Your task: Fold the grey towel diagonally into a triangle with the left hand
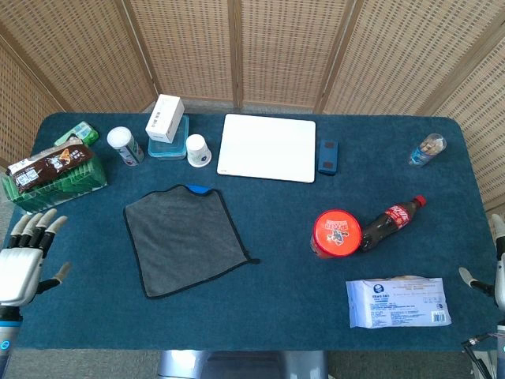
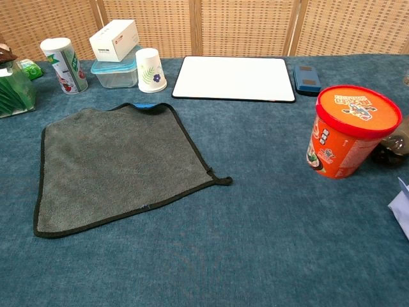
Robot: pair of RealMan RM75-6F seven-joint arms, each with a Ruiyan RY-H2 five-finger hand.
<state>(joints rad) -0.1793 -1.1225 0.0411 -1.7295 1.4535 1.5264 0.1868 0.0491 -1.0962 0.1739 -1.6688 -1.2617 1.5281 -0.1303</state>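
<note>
The grey towel [image 1: 185,239] lies flat, unfolded, at table centre-left, at three o'clock from the left hand [image 1: 24,257], which hovers released, fingers spread. Best pinch one corner cleanly and carry it across to the opposite corner, aligning edges.

left hand [image 1: 28,260]: fingers apart, holding nothing, at the table's front-left corner
right hand [image 1: 488,286]: barely visible at the front-right edge, state unclear
</note>
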